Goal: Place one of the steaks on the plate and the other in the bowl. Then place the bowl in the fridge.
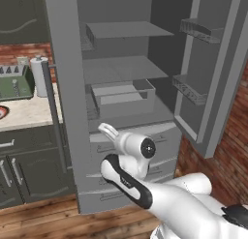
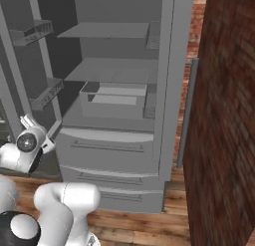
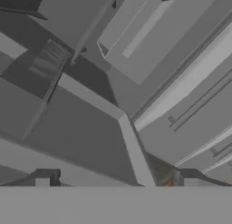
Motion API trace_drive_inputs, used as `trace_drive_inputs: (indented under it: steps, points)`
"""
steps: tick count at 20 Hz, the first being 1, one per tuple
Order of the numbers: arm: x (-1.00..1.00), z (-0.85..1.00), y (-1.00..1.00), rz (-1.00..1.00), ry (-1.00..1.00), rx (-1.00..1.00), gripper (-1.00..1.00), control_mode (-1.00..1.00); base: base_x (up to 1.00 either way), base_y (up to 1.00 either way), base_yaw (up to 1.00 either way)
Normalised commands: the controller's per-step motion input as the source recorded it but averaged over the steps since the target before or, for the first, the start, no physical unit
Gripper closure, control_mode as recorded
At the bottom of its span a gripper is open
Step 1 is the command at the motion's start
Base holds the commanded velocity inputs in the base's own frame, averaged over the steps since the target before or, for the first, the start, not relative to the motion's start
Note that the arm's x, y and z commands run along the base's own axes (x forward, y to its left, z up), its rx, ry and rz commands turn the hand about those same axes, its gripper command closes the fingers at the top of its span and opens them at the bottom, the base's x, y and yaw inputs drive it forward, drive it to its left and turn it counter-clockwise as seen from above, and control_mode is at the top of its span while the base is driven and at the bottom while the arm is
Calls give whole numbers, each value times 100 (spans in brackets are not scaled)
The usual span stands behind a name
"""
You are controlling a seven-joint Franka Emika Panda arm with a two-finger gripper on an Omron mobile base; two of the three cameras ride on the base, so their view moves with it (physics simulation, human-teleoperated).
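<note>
Hand view: looking at the fridge point(image 3: 190, 96) interior, gripper point(image 3: 113, 180) standing with fingers spread wide, gripping nothing. Left base view: fridge point(image 1: 116, 88) standing with both doors swung open, shelves and an inner bin point(image 1: 123, 95) showing, gripper point(image 1: 110, 131) hovering near the drawers point(image 1: 160, 136).

Open fridge point(image 1: 121, 68) shelves — a grey bin point(image 1: 123, 97) on the lowest one.

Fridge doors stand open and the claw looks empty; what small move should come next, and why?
Probably pull the arm back from the fridge and turn toward the counter at left: the claw is open and holds nothing, and the shelves carry no bowl.
</note>
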Motion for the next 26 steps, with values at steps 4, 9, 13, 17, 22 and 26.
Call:
trace_drive_inputs:
  steps: [4,9,13,17,22,26]
  points:
    - [-8,91,-69,0,52,-33,-100,-100,0,0,0]
    - [-23,90,-48,0,62,-20,-100,-100,0,0,0]
    - [0,79,-25,-4,68,-25,-100,-100,0,0,0]
    - [-3,6,-18,11,47,-36,-100,-100,0,0,0]
    - [-60,-28,0,37,2,-40,-100,-100,0,0,0]
    - [-15,-34,-23,25,2,-10,-100,-100,0,0,0]
